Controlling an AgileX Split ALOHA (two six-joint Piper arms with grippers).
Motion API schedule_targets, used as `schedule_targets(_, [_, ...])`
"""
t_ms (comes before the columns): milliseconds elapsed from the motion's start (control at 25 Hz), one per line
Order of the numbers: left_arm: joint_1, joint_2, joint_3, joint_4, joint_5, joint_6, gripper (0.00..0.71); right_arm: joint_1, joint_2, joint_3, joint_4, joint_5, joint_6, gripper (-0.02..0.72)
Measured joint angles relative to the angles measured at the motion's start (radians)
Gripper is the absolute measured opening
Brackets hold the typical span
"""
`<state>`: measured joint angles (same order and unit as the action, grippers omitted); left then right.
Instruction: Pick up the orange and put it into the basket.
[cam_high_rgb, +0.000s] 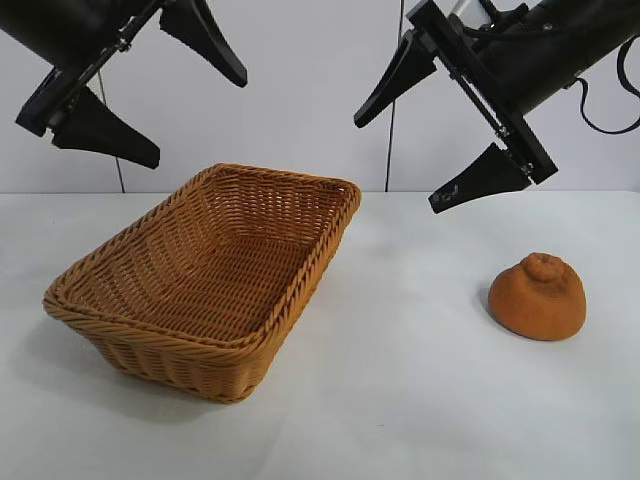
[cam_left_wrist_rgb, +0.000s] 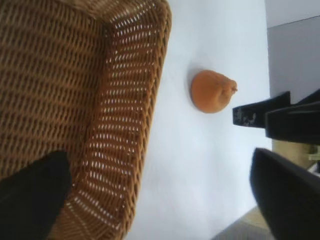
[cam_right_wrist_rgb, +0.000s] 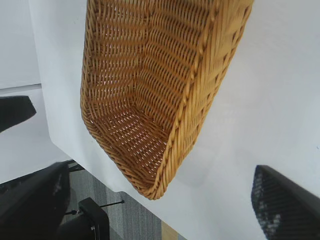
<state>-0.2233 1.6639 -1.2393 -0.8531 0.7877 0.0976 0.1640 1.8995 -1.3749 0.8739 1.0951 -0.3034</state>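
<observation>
The orange (cam_high_rgb: 538, 296), a brownish-orange dome with a knob on top, sits on the white table at the right. It also shows in the left wrist view (cam_left_wrist_rgb: 212, 91). The wicker basket (cam_high_rgb: 150, 315) stands at the left and is empty; it shows in the left wrist view (cam_left_wrist_rgb: 150, 90) and the right wrist view (cam_right_wrist_rgb: 200, 105) too. My right gripper (cam_high_rgb: 398, 160) hangs open, high above the table, up and left of the orange. My left gripper (cam_high_rgb: 200, 115) hangs open, high above the basket's far left.
The white table (cam_high_rgb: 400, 380) runs under everything, with a white wall behind. In the right wrist view the table's edge and grey floor (cam_right_wrist_rgb: 135, 220) lie beyond the basket.
</observation>
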Motion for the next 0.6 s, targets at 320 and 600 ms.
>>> schedule_targets(320, [-0.135, -0.082, -0.002, 0.322, 0.17, -0.498, 0.693, 0.0, 0.0, 0.0, 0.0, -0.001, 0.005, 0.676])
schedule_targets(600, [-0.248, -0.086, 0.071, 0.598, 0.058, -0.974, 0.693, 0.0, 0.0, 0.0, 0.001, -0.001, 0.007, 0.676])
